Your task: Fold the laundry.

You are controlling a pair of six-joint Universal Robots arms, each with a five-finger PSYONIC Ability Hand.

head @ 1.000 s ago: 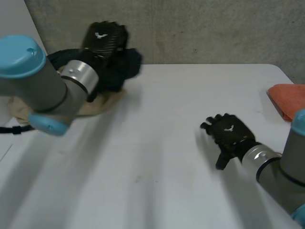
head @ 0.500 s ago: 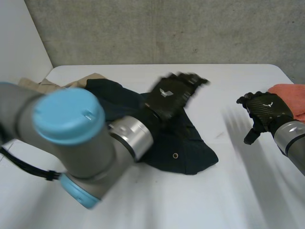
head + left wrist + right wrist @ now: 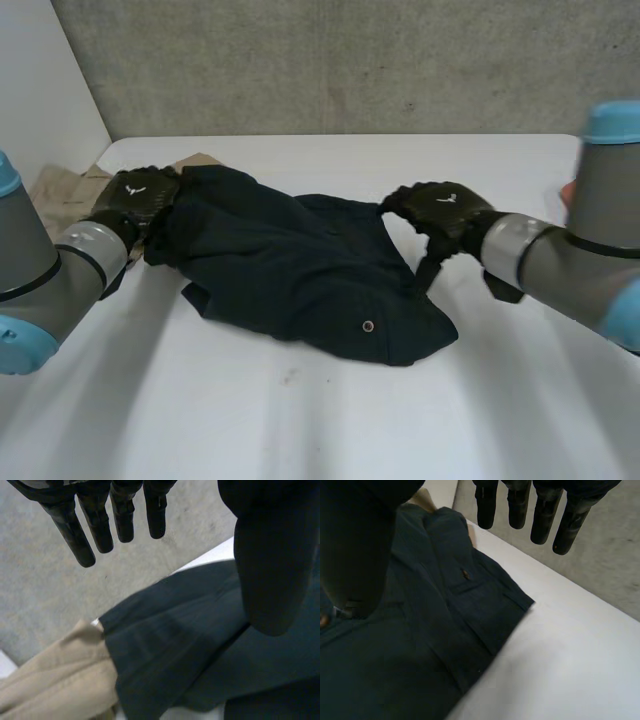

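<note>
My left hand (image 3: 135,195) and right hand (image 3: 440,212): matt black, plastic-looking shell. Wrist cuff (image 3: 90,250): brushed metal, dull shine. Dark garment (image 3: 290,265): woven cloth, matt, creased, with one small shiny metal rivet (image 3: 368,326). Tan garment (image 3: 60,190): matt cloth. Counter (image 3: 300,420): white, smooth, low sheen. Wall (image 3: 350,60): grey, rough, concrete-like.

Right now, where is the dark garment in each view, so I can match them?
Head view: the dark garment lies spread mid-table, between the left hand and the right hand.
Left wrist view: it lies under the left hand's palm.
Right wrist view: it lies under the right hand's palm, one edge on the white table.
Shared landmark: the tan cloth beside the garment's end at the left hand.
</note>
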